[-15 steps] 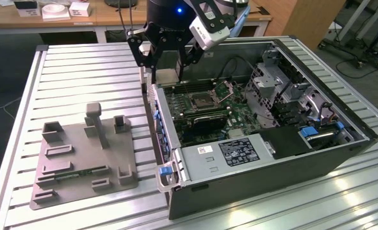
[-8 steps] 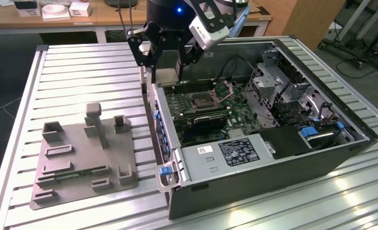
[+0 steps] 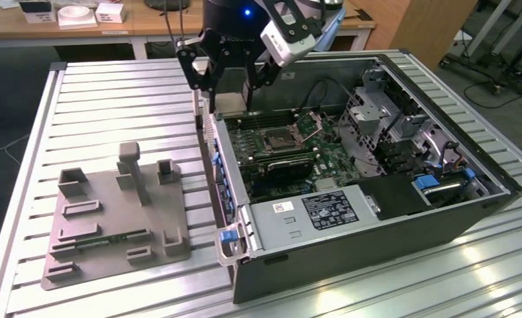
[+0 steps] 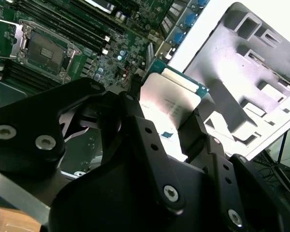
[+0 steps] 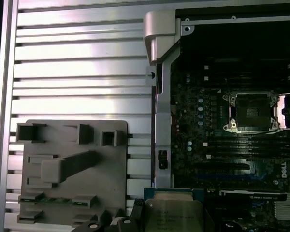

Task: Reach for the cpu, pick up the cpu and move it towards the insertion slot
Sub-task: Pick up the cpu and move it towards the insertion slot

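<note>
One arm: reaches down from the upper edge of the exterior view, wrist over the far left corner of the open computer case (image 3: 367, 218), above the slatted metal table (image 3: 110, 99).
Grey fixture tray (image 3: 110, 218): lies on the table at the exterior view's left, well apart from the arm; carries an upright post, several small blocks and a narrow green strip near its lower edge.
Gripper (image 3: 228, 89): black fingers (image 4: 150, 140) point downward and are clamped on the cpu from opposite edges; it hangs over the case wall, between the tray and the motherboard (image 3: 283, 149).
Cpu (image 3: 228, 101): held clear of both tray and board, not touching either. In the exterior view it appears as a pale square plate between the fingers.
Cpu surface: in the second wrist view (image 4: 169, 104) a silvery-grey metal top with faint print, seated on a thin blue-green edge; in the first wrist view (image 5: 174, 212) the same grey square with a blue-green border.
Insertion slot (image 3: 283, 138): square metal-framed socket with a dark centre on the motherboard, to the exterior view's right of the gripper and lower; its hinged bracket stands raised beside it. Seen also in both wrist views (image 4: 43, 48) (image 5: 251, 112).
Slot contents: the dark centre shows no chip seated.
</note>
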{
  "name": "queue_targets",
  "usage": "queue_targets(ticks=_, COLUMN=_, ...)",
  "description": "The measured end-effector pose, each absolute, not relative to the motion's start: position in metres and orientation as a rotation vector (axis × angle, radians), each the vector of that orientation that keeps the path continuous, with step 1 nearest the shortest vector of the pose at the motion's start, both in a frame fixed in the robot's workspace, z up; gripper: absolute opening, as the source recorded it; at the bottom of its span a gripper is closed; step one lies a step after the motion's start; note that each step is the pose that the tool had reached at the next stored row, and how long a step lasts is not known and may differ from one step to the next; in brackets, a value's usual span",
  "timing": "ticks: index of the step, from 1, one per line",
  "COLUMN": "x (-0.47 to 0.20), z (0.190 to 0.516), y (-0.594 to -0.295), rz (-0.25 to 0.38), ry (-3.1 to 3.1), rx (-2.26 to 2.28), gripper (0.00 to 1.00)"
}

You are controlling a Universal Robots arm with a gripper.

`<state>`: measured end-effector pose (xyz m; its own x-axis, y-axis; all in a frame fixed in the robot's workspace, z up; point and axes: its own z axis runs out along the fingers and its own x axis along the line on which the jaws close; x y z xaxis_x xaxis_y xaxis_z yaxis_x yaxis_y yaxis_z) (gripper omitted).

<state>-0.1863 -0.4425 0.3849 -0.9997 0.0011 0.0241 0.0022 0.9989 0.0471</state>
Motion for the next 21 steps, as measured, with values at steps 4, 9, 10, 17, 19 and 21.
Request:
queue_targets(ticks=4, x=-0.180, z=0.384, y=-0.441, rz=-0.074, ry=-3.117, rx=-0.003, gripper=0.55)
queue_targets(ticks=9, x=-0.174, z=0.384, y=-0.439, rz=-0.074, ry=-3.117, rx=-0.003, gripper=0.55)
queue_targets(ticks=10, x=-0.173, z=0.384, y=-0.438, rz=-0.074, ry=-3.117, rx=-0.003, gripper=0.55)
queue_targets(ticks=17, x=-0.166, z=0.383, y=-0.438, rz=-0.076, ry=-3.117, rx=-0.003, gripper=0.55)
queue_targets(ticks=19, x=-0.165, z=0.383, y=-0.437, rz=-0.077, ry=-3.117, rx=-0.003, gripper=0.55)
queue_targets(ticks=21, x=-0.163, z=0.383, y=-0.437, rz=-0.078, ry=-3.117, rx=-0.003, gripper=0.55)
